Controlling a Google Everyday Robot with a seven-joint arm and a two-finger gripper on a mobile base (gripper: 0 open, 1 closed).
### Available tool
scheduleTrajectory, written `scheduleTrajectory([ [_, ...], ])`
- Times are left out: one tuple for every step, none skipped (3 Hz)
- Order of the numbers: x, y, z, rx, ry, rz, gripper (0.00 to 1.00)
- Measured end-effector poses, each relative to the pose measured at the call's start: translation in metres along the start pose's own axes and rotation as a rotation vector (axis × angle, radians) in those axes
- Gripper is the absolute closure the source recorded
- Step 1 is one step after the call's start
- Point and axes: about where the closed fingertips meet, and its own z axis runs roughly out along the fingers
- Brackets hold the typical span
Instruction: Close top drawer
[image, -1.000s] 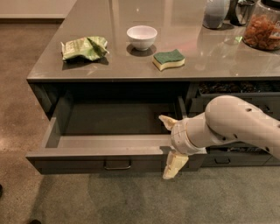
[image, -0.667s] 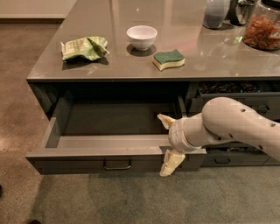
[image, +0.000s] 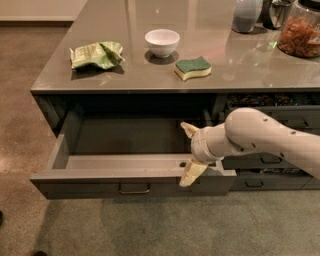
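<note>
The top drawer (image: 100, 182) is pulled far out from under the grey counter, its smooth grey inside bare, with a small dark loop handle (image: 134, 190) at the centre of its flat front. My gripper (image: 190, 152) is at the drawer's right end, fingers spread open. One cream finger (image: 189, 129) is inside the drawer and the other finger (image: 191, 172) hangs over the front panel, so the two straddle the front edge. The white arm (image: 265, 140) reaches in from the right.
On the counter (image: 200, 45) lie a green crumpled bag (image: 96, 54), a white bowl (image: 162, 42), a green-and-yellow sponge (image: 192, 68), a grey jug (image: 248, 15) and a jar of snacks (image: 300, 32). Other grey drawers (image: 272, 165) stand to the right behind the arm.
My gripper has shifted toward the counter and slightly left. The drawer itself has not visibly moved.
</note>
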Motion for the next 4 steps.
scheduleTrajectory([
  [0.003, -0.016, 0.01, 0.01, -0.002, 0.002, 0.22],
  [-0.002, -0.032, 0.013, 0.027, -0.006, -0.009, 0.53],
  [-0.013, -0.059, 0.015, 0.06, -0.016, -0.03, 0.76],
  [-0.027, -0.076, 0.009, 0.143, -0.047, -0.05, 0.74],
])
